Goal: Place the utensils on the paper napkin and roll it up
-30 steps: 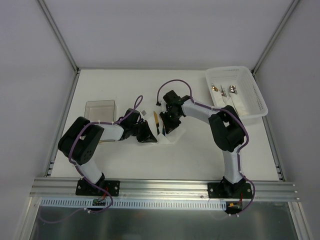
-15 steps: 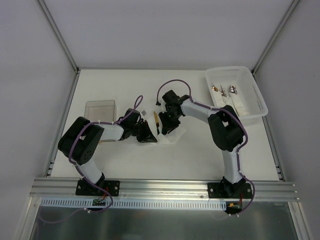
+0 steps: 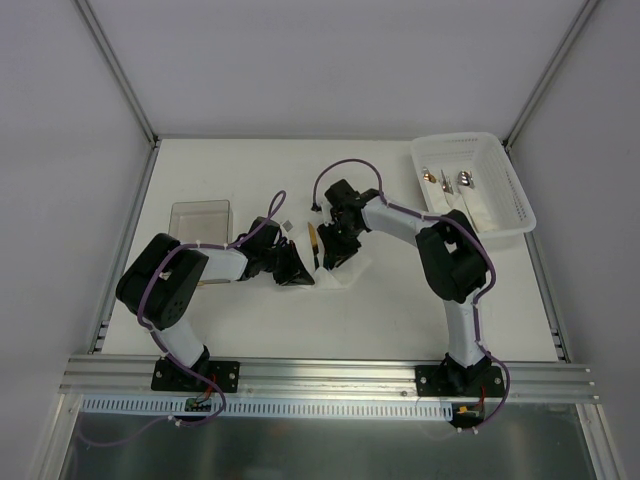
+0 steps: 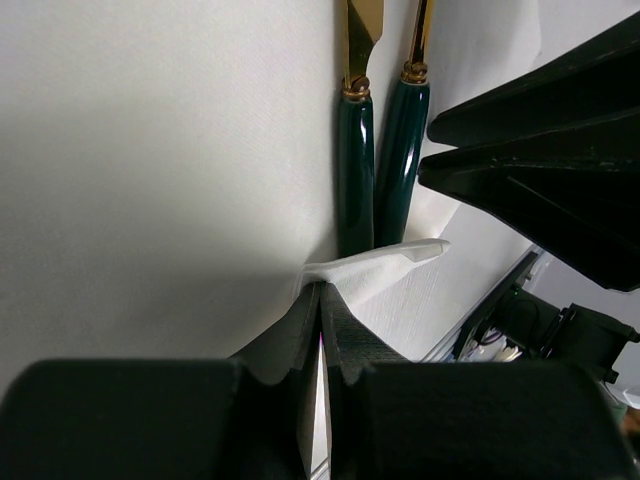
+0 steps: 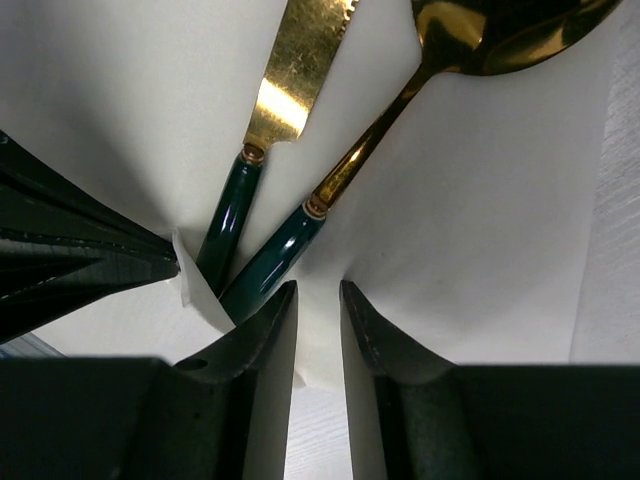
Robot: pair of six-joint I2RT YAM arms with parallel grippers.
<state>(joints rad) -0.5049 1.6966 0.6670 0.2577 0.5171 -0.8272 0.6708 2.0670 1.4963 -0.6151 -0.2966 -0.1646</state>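
Observation:
A gold-bladed knife (image 5: pixel 290 70) and a gold spoon (image 5: pixel 490 30), both with dark green handles, lie side by side on the white paper napkin (image 5: pixel 480 220) at mid-table. They also show as a gold sliver (image 3: pixel 312 240) from above. My left gripper (image 4: pixel 322 295) is shut on the napkin's edge right at the handle ends (image 4: pixel 355 170). My right gripper (image 5: pixel 318 290) stands beside it with its jaws narrowly apart, nothing between them, the spoon handle touching its left finger. Both grippers meet over the napkin (image 3: pixel 340 272).
A white basket (image 3: pixel 510 195) at the back right holds more cutlery (image 3: pixel 447 182) rolled up in white napkins. A clear plastic box (image 3: pixel 200 217) sits at the left, behind my left arm. The black right fingers (image 4: pixel 560 170) crowd the left wrist view.

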